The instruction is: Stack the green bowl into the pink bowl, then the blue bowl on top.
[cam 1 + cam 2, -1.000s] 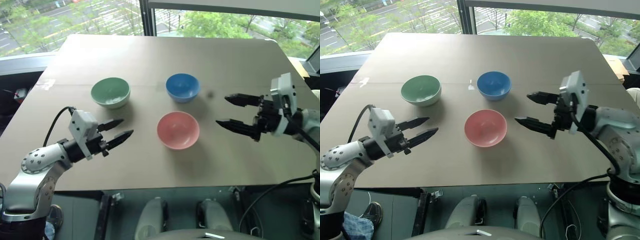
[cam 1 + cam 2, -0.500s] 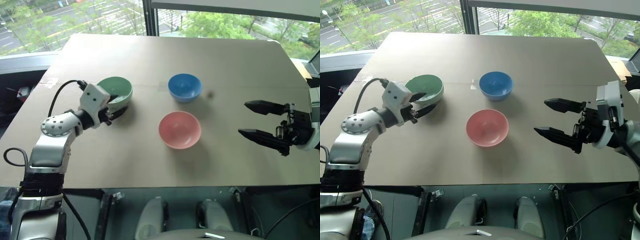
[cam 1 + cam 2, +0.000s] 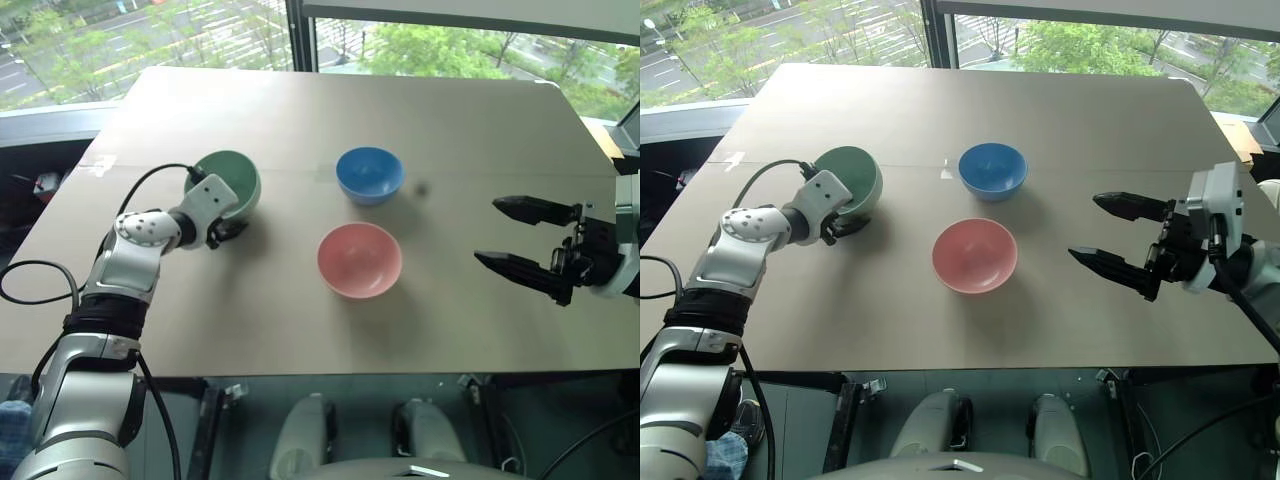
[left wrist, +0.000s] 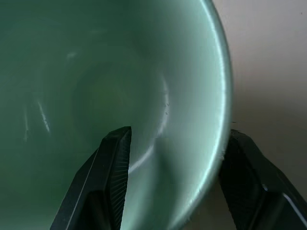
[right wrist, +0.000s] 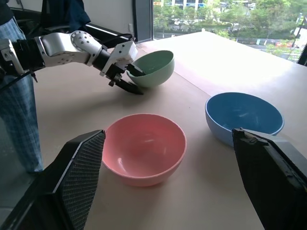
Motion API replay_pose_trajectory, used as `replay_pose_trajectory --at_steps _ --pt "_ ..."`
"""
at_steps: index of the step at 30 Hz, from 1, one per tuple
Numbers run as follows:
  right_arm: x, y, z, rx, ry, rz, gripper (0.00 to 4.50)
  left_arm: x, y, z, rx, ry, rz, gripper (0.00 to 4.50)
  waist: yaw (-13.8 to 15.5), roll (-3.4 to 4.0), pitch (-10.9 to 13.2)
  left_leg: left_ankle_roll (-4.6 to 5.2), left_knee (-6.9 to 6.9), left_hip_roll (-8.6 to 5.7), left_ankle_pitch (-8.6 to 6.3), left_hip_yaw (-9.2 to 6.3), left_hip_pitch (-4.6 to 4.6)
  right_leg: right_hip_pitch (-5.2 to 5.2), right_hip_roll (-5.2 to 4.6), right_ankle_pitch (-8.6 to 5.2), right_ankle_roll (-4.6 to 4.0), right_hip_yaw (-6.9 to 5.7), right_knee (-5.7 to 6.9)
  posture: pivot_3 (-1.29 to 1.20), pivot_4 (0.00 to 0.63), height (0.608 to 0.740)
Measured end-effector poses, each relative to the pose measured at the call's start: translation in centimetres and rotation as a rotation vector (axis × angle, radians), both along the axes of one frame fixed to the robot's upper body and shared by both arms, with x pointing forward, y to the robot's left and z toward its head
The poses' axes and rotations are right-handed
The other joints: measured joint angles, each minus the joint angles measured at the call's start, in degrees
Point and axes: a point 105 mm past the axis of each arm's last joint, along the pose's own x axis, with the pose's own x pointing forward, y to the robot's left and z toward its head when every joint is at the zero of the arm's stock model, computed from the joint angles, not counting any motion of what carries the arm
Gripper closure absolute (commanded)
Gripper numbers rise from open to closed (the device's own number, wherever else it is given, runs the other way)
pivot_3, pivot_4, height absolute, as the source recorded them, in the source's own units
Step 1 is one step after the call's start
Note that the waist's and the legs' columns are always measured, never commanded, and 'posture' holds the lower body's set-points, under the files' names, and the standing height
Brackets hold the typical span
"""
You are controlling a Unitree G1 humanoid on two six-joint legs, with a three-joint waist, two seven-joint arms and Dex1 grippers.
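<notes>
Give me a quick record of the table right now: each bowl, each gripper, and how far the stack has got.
green bowl: tilted, rim straddled by the left gripper, one finger inside, one outside
pink bowl: upright, empty, nearest the robot
blue bowl: upright, empty, beyond the pink one
right gripper: open, holding nothing, right of the bowls
stack: not begun
</notes>
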Motion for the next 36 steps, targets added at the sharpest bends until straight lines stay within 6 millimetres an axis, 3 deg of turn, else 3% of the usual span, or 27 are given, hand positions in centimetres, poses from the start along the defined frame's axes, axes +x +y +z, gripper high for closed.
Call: replay_pose_trajectory --at_steps 2,5,6,8,17,23,25,26,30,34,36 --pt "-0.1 -0.2 -0.2 -0.004 0.008 -0.014 0.00 0.6 -0.1 0.0 0.004 0.008 0.007 2.49 0.15 -0.01 0.00 0.00 0.05 -0.01 0.00 0.00 0.00 0.00 0.00 0.00 0.00 -0.01 0.00 0.00 0.150 0.740" --pt "-0.1 -0.3 -0.3 -0.004 0.012 -0.022 0.00 1.1 -0.2 0.0 0.008 0.006 0.002 3.68 -0.04 -0.01 -0.01 0.01 0.09 -0.01 0.00 0.03 0.00 0.00 0.00 0.00 0.00 0.03 0.00 0.00 0.150 0.740" --pt "-0.1 -0.4 -0.2 -0.006 0.011 -0.030 0.00 1.6 -0.5 1.1 0.023 -0.029 -0.012 4.16 -0.05 -0.03 -0.02 0.01 0.13 0.01 0.00 0.02 0.01 0.01 0.00 0.00 0.00 0.02 0.01 0.00 0.150 0.740" --pt "-0.1 -0.3 -0.2 -0.002 0.008 -0.028 0.00 2.0 -0.5 1.7 0.031 -0.041 -0.019 4.47 0.00 0.01 -0.04 0.01 0.14 0.00 0.00 0.02 0.05 0.04 0.00 0.00 0.00 0.03 0.02 0.00 0.150 0.740" --pt "-0.1 -0.2 0.2 -0.004 0.001 -0.031 0.00 2.2 -1.6 1.5 0.081 -0.020 -0.102 4.49 0.34 0.01 -0.04 0.04 0.28 0.00 -0.02 -0.01 -0.04 0.04 -0.01 0.01 0.00 0.01 0.02 0.00 0.150 0.740" --pt "0.2 0.2 0.2 -0.001 -0.001 -0.008 0.00 1.0 -7.2 2.7 0.094 -0.011 -0.419 4.49 0.45 -0.05 0.00 0.10 0.39 0.02 -0.06 -0.06 -0.22 0.02 0.00 0.01 0.00 -0.04 0.03 0.00 0.150 0.740" --pt "0.2 0.4 0.2 -0.002 -0.004 0.000 0.00 -0.2 -10.7 4.3 0.080 -0.066 -0.599 4.49 0.45 -0.06 0.01 0.16 0.46 0.02 -0.10 -0.10 -0.33 0.00 0.00 0.02 0.00 -0.06 0.04 0.00 0.150 0.740" --pt "0.3 0.6 0.2 -0.001 -0.003 0.007 0.00 -1.6 -13.4 6.1 0.088 -0.132 -0.751 4.49 0.32 -0.05 0.02 0.21 0.49 0.03 -0.13 -0.06 -0.34 0.00 -0.01 0.02 0.01 -0.04 0.02 0.00 0.150 0.740" --pt "0.5 0.6 0.0 0.003 0.009 0.007 0.00 -4.0 -16.2 8.0 0.150 -0.227 -0.939 4.49 -0.12 -0.02 0.02 0.23 0.47 0.02 -0.15 0.01 -0.29 0.01 0.00 0.02 0.01 -0.01 0.02 0.00 0.150 0.740" --pt "0.6 0.6 0.0 0.006 0.004 0.004 0.00 -7.6 -18.7 7.5 0.239 -0.225 -1.173 4.49 -0.09 -0.01 0.02 0.22 0.49 0.05 -0.14 0.03 -0.20 0.02 0.03 0.01 0.01 0.04 -0.01 0.00 0.150 0.740" --pt "0.6 0.6 0.1 0.006 0.001 0.003 0.00 -8.5 -18.6 6.7 0.270 -0.191 -1.223 4.49 -0.08 -0.01 0.02 0.21 0.53 0.07 -0.13 0.05 -0.12 0.05 0.07 0.01 0.01 0.10 0.01 0.00 0.150 0.740"
